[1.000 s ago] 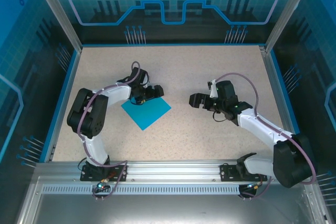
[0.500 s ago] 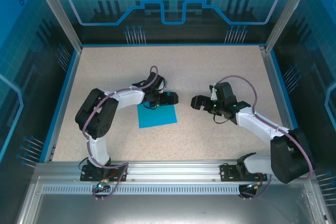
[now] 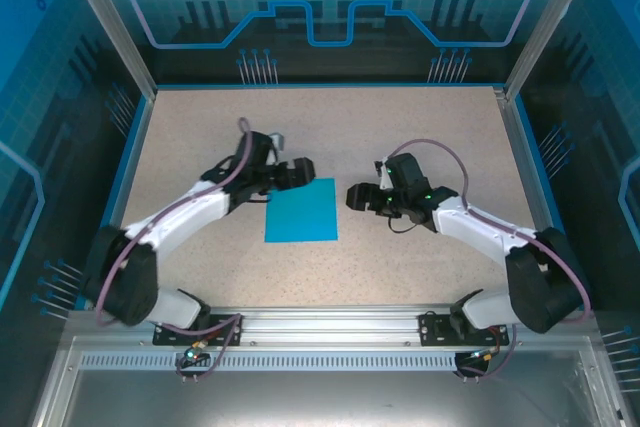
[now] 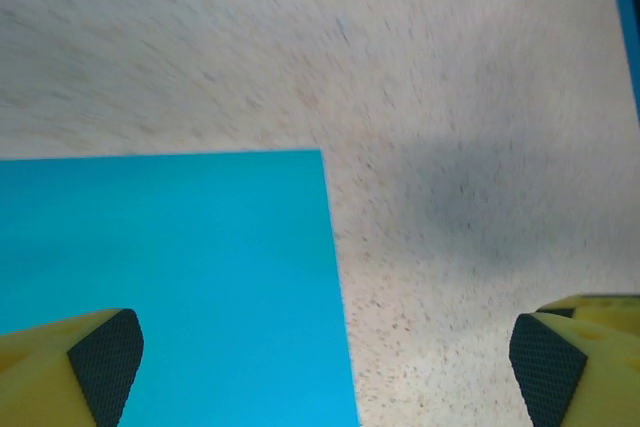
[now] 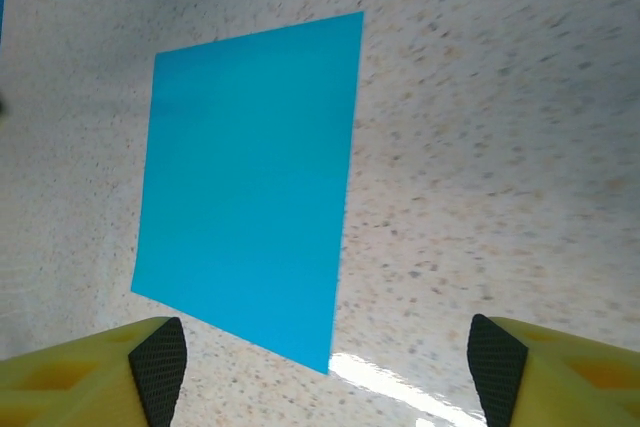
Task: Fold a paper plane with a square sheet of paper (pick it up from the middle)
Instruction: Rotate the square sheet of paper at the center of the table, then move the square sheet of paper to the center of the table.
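Observation:
The square sheet of paper (image 3: 301,210) lies flat and unfolded on the speckled table, bright cyan, edges roughly square to the table. My left gripper (image 3: 300,169) hovers open just beyond its far edge. In the left wrist view the sheet (image 4: 170,267) reaches under the left fingertip (image 4: 105,362), and nothing sits between the jaws of the left gripper (image 4: 325,367). My right gripper (image 3: 355,197) stands open just right of the sheet, pointing at it. In the right wrist view the paper (image 5: 250,177) lies ahead and left of the right gripper (image 5: 328,372). No paper plane shape is formed.
The speckled table (image 3: 420,127) is ringed by a blue rim and aluminium frame posts (image 3: 110,27). A metal rail (image 3: 320,327) with both arm bases runs along the near edge. Bare table extends behind and to both sides of the sheet.
The sheet has turned from a diamond to lying square. The left gripper has risen near its far edge. The right gripper has moved left, closer to the sheet.

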Tool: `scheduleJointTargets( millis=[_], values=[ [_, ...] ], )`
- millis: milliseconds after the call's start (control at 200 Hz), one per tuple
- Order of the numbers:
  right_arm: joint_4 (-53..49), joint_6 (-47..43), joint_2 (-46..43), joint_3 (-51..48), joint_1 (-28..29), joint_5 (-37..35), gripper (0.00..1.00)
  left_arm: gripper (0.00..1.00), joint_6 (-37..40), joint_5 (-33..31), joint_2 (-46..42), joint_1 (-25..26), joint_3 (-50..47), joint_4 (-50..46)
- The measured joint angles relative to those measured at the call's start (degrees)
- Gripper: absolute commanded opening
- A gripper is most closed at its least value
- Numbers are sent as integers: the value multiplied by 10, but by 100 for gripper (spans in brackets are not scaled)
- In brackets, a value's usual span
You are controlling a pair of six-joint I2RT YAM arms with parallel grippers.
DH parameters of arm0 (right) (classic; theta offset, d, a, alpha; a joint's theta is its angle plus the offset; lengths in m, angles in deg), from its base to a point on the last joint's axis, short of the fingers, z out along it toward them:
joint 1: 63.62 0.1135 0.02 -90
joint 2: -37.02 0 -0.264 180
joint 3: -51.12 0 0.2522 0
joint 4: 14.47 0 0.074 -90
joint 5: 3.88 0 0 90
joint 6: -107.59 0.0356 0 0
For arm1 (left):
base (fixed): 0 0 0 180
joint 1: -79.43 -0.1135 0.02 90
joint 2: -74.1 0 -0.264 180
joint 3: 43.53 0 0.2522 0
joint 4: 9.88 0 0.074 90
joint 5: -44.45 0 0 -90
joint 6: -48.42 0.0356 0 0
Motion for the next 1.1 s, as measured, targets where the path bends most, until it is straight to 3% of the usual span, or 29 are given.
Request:
scheduleJointTargets(
  millis=[115,285,475,620,935,1100],
  values=[
    [-8,12,65,45,40,-5,74,98,0,-20,-87,-38,-73,3],
    [-16,23,161,142,92,-11,75,99,0,-41,-152,-43,-146,1],
    [-42,36,263,248,120,-16,75,99,0,-58,-192,-49,-168,-2],
    [-57,40,310,270,121,-16,75,99,0,-61,-217,-51,-176,-1],
    [-46,29,303,226,106,-13,76,98,2,-28,-232,-51,-192,5],
    [-44,3,244,150,44,-1,77,98,2,21,-225,-51,-192,35]
  ],
)
